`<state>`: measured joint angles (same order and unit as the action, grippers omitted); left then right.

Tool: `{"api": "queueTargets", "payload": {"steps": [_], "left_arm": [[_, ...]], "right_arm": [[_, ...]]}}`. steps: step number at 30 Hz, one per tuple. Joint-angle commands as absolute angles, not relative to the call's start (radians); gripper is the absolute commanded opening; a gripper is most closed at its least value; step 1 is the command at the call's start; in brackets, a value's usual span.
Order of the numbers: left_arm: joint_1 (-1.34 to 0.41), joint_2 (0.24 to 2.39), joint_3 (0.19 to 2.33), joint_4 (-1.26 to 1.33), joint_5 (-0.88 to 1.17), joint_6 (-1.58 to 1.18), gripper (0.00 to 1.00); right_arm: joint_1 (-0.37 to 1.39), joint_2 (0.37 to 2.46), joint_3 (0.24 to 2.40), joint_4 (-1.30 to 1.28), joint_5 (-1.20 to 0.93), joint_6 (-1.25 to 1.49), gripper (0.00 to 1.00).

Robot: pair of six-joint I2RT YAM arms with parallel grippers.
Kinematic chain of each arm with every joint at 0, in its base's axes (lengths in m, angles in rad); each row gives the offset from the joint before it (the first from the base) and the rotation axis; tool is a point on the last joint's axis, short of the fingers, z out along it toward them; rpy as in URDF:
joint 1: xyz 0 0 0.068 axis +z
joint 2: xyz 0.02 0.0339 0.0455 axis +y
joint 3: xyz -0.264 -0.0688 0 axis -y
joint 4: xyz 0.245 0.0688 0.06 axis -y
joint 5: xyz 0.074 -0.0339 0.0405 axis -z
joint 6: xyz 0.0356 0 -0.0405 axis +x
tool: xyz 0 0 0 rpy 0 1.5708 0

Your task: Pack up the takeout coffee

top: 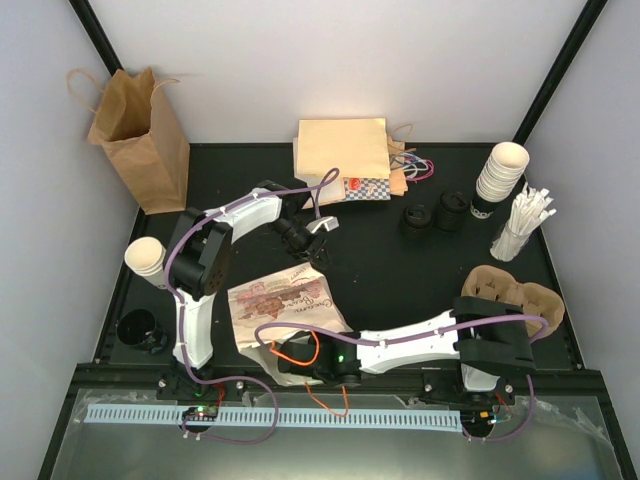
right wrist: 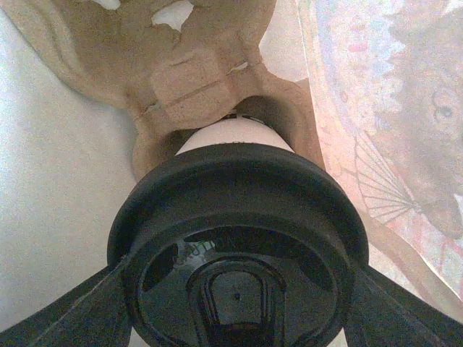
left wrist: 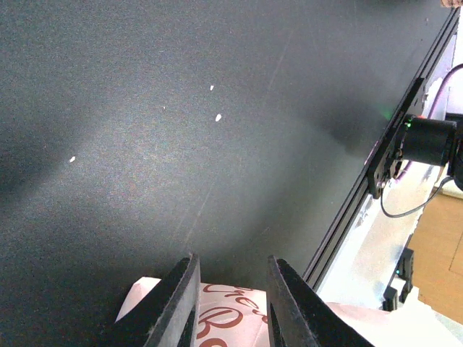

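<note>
The right arm stretches low to the left, its right gripper [right wrist: 239,275] inside the printed paper bag [top: 285,300]. Its jaws are wide and pressed against both sides of the coffee cup [right wrist: 235,195], which sits in a pocket of the cardboard carrier [right wrist: 195,79] in the bag. The left arm bends over the bag's far edge, where the left gripper [left wrist: 231,296] has its jaws narrowly apart with printed paper between them; I cannot tell whether it grips.

The white-and-black left arm [top: 200,262] rises from its base, bends at the elbow and reaches right over the surface. Its black two-finger left tool [left wrist: 231,307] points down, jaws narrowly apart. The right arm [top: 420,340] stretches low to the left, and its right tool [right wrist: 239,273] clasps a small cream-white paper cup with a round black plastic lid [right wrist: 235,217] by the rim.
</note>
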<state>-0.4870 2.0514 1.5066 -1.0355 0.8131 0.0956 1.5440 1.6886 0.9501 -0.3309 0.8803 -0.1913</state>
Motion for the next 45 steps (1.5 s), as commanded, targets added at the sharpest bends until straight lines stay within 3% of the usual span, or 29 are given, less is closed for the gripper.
{"api": "queueTargets", "payload": {"steps": [1,21,40,42,45], "left_arm": [[-0.500,2.057,1.527,-1.084,0.847,0.112,0.27],[-0.502,2.062,1.539,-1.097,0.850,0.121,0.27],[-0.510,2.052,1.538,-1.097,0.850,0.110,0.26],[-0.511,2.043,1.550,-1.088,0.844,0.100,0.29],[-0.508,2.034,1.586,-1.079,0.834,0.076,0.41]], "right_arm": [[1.518,1.746,0.930,-0.512,0.762,-0.155,0.48],[1.494,1.843,0.957,-0.521,0.762,-0.178,0.49],[1.419,1.805,1.044,-0.558,0.729,-0.206,0.48],[1.419,1.789,1.062,-0.605,0.705,-0.183,0.47],[1.421,1.768,1.094,-0.696,0.672,-0.143,0.46]]}}
